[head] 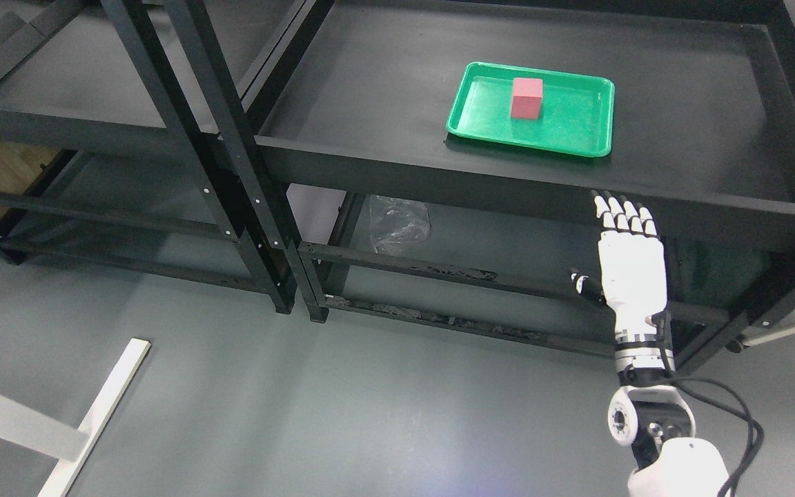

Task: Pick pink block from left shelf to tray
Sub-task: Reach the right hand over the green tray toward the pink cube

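Note:
A pink block stands upright inside a green tray on the top of the right black shelf. My right hand is white, held flat with fingers extended and open, empty. It sits below and in front of the shelf's front edge, to the lower right of the tray. The left black shelf at the upper left shows nothing on its top. My left arm is out of view.
The black uprights of the two shelves meet at the centre left. A crumpled clear plastic bag lies on the lower shelf. A white frame lies on the grey floor at the lower left.

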Motion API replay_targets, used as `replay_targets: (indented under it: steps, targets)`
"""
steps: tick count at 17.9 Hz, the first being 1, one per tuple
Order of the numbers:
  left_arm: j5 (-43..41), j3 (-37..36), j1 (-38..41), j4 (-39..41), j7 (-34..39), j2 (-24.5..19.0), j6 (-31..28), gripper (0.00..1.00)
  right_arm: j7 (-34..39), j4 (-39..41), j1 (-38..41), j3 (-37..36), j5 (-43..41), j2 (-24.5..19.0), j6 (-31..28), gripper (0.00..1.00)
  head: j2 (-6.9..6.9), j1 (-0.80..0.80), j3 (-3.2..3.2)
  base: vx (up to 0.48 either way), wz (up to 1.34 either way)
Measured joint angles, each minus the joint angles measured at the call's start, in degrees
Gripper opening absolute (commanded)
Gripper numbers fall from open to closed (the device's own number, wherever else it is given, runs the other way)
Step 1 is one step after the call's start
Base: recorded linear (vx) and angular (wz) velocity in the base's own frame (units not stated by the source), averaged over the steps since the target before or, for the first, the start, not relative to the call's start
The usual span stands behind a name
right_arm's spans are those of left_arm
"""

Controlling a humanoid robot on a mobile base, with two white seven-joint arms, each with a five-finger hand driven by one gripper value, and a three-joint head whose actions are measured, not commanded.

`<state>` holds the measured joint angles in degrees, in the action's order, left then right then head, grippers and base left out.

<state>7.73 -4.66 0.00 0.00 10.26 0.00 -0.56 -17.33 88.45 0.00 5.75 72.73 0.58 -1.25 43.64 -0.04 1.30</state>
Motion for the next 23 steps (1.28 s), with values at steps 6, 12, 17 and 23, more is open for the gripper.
replay_targets:
  steps: [6, 12, 17, 23]
  targets:
    - [0.00, 0.00, 0.00, 0.00, 0.00, 0.00, 0.00, 1.00, -6.91, 0.15, 0.00, 0.55, 0.16, -0.24, 0.10, 0.98, 0.00, 0.00, 0.00, 0.197, 0.00]
    - [0.00, 0.00, 0.00, 0.00, 0.00, 0.00, 0.00, 1.00, -9.91, 0.24, 0.00, 2.25, 0.20, -0.39, 0.47, 0.98, 0.00, 0.00, 0.00, 0.219, 0.00]
    - [0.00, 0.00, 0.01, 0.00, 0.00, 0.00, 0.00, 1.00, -4.21, 0.27, -0.01, 3.28, -1.16, -0.44, 1.10, 0.98, 0.00, 0.00, 0.00, 0.246, -0.01]
    - [0.00, 0.00, 0.01, 0.00, 0.00, 0.00, 0.00, 1.00, -1.39, 0.13, -2.30, 4.04, -2.89, -0.51, 1.45, 0.98, -0.01, 0.00, 0.00, 0.229, -0.06]
